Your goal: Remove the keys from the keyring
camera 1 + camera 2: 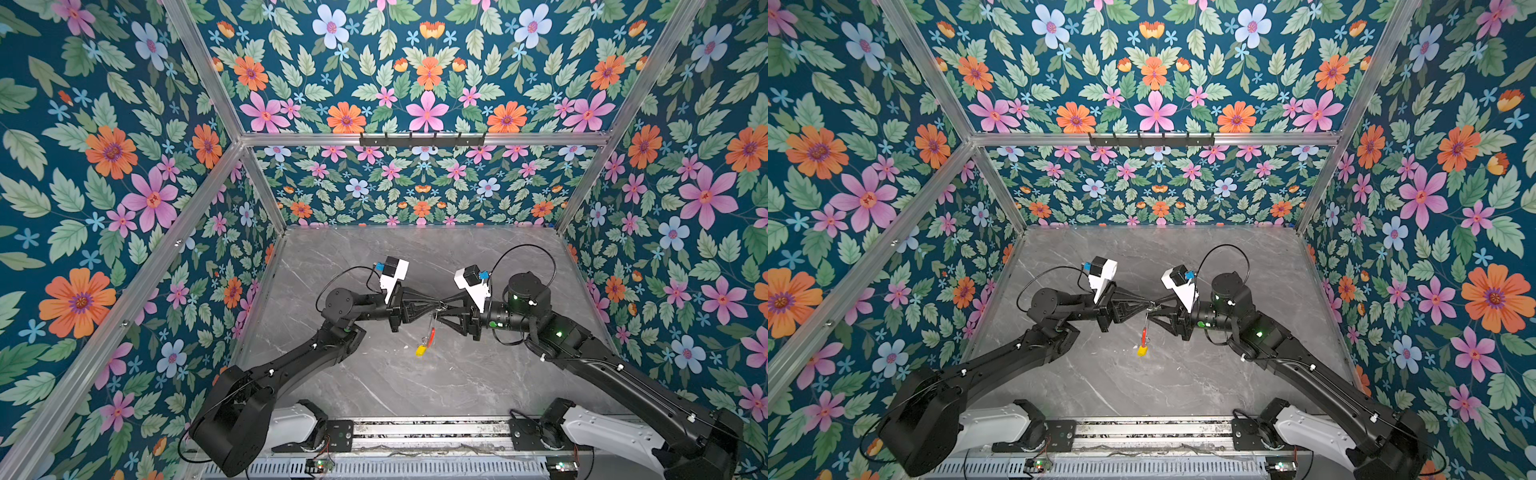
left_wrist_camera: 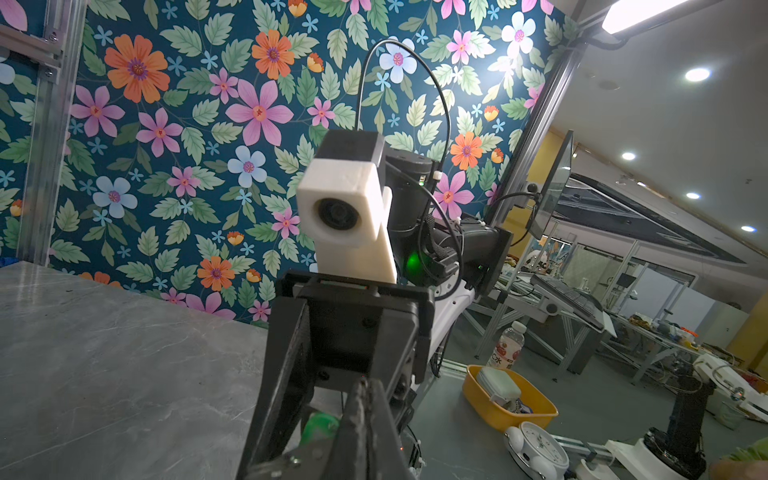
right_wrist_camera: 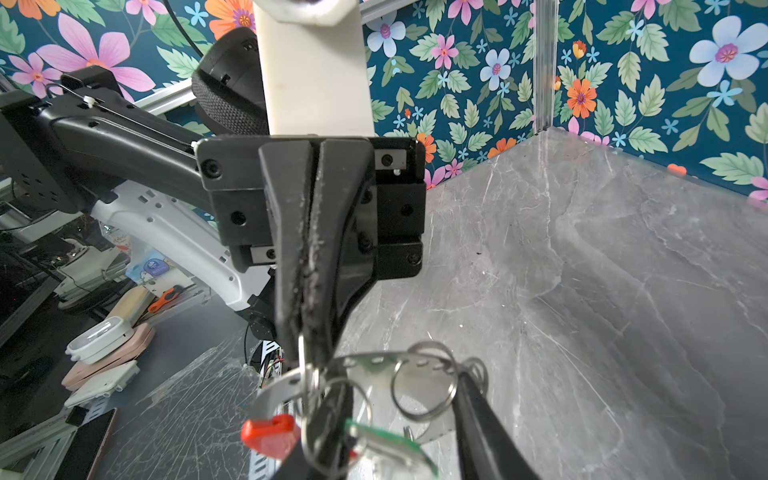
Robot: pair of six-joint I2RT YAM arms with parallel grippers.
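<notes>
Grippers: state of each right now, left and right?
Left gripper: shut on a small silver ring of the keyring.
Right gripper: jaws apart around the green key; grip cannot be told.

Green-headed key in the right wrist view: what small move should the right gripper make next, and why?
Probably close the right gripper on the green plastic-headed metal key: it sits between those parted fingers, while the shut left gripper pins the grey metal keyring with its red sleeve, so a pull could follow.
</notes>
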